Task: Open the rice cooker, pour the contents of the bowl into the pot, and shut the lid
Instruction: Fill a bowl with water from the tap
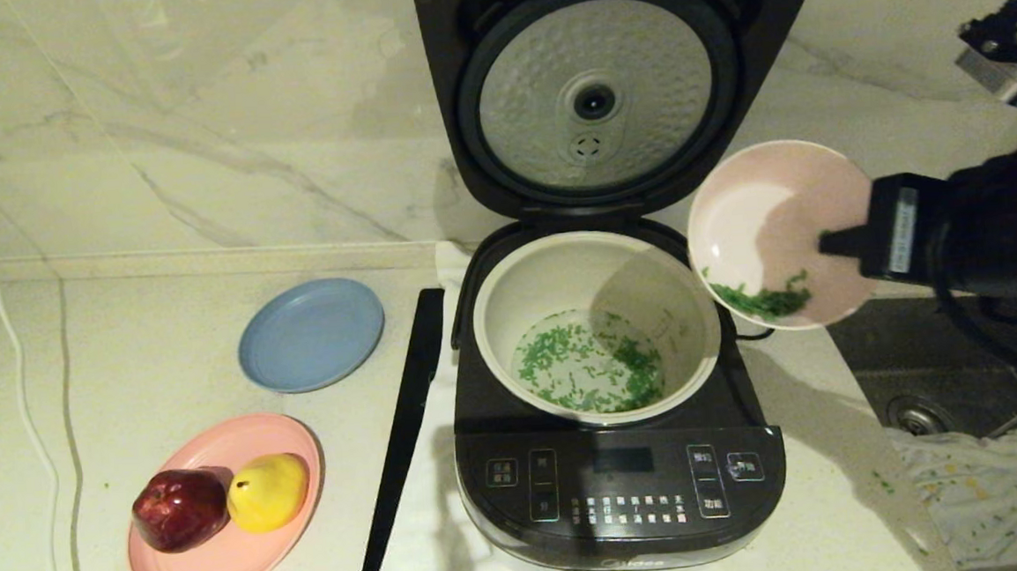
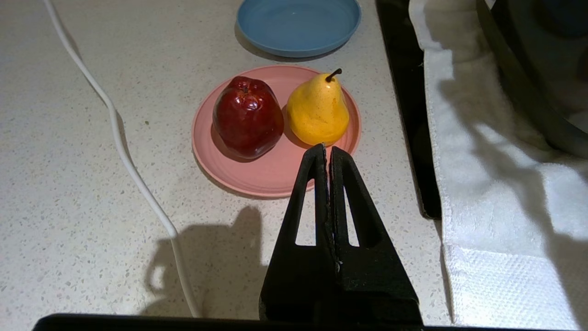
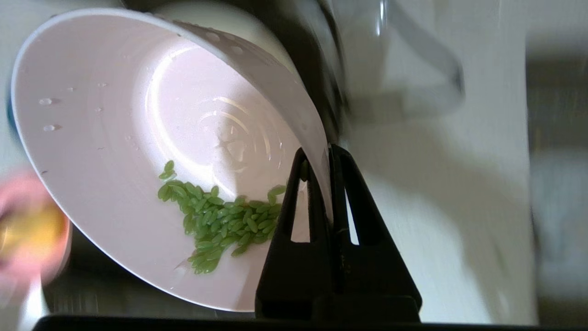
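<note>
A large dark grey squarish rice cooker [image 1: 618, 455] stands near the worktop's [image 1: 124, 344] back edge, its hinged lid [image 1: 611, 85] upright against the marble back wall. Its round cream-white inner pot [image 1: 591, 267] holds green bits and white grains [image 1: 588, 364]. The right end effector [image 3: 328, 154], fingers pressed together on the rim, holds a small pale pink bowl [image 1: 765, 217] tilted above the pot's right edge; green bits remain inside. The left end effector [image 2: 327, 149], fingers together and empty, hangs above the worktop's front left, beside a pink plate [image 1: 217, 568]. A blue plate [image 1: 310, 335] lies behind it, with open worktop around.
</note>
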